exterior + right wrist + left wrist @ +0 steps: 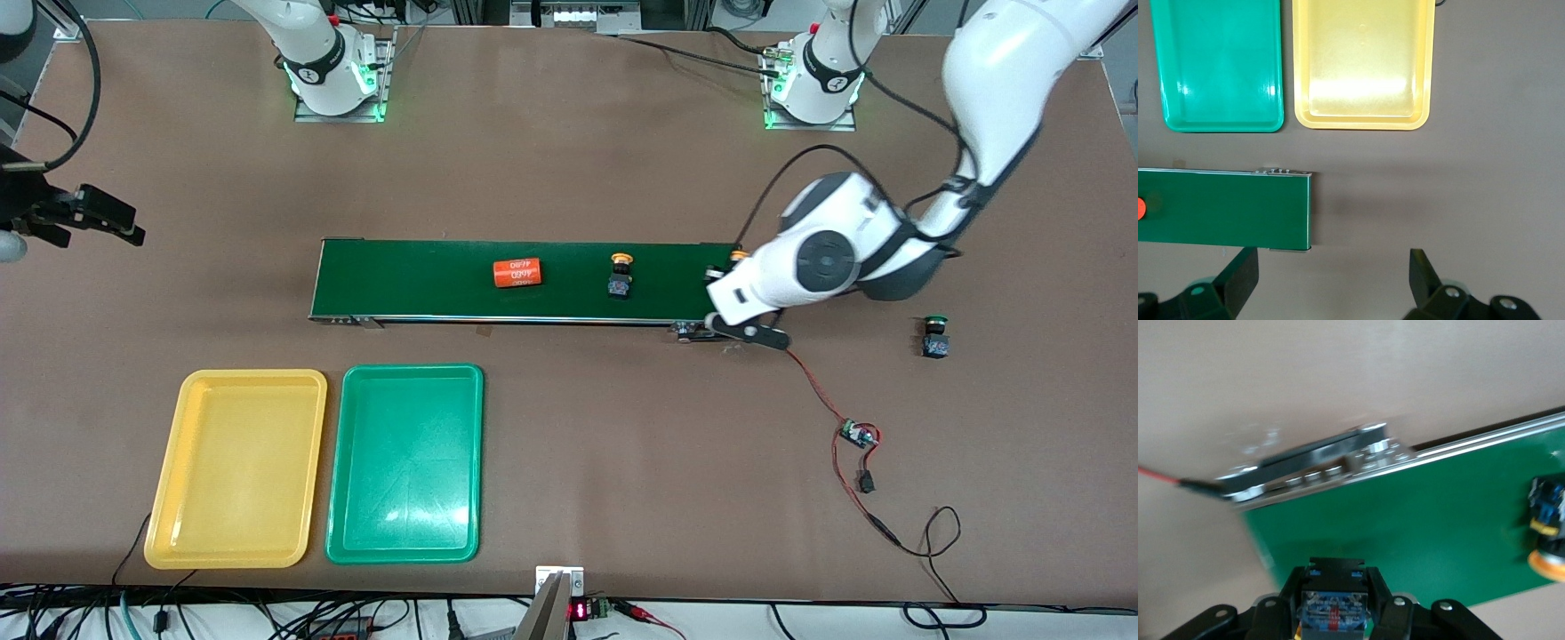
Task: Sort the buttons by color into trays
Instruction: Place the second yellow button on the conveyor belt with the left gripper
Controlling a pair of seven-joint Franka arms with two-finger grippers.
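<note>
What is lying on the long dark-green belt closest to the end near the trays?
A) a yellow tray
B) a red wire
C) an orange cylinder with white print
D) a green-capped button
C: on the belt, the orange cylinder lies closest to that end, with a yellow-capped button next along the belt toward the left arm's end.

high front camera, two wrist cameras
</note>
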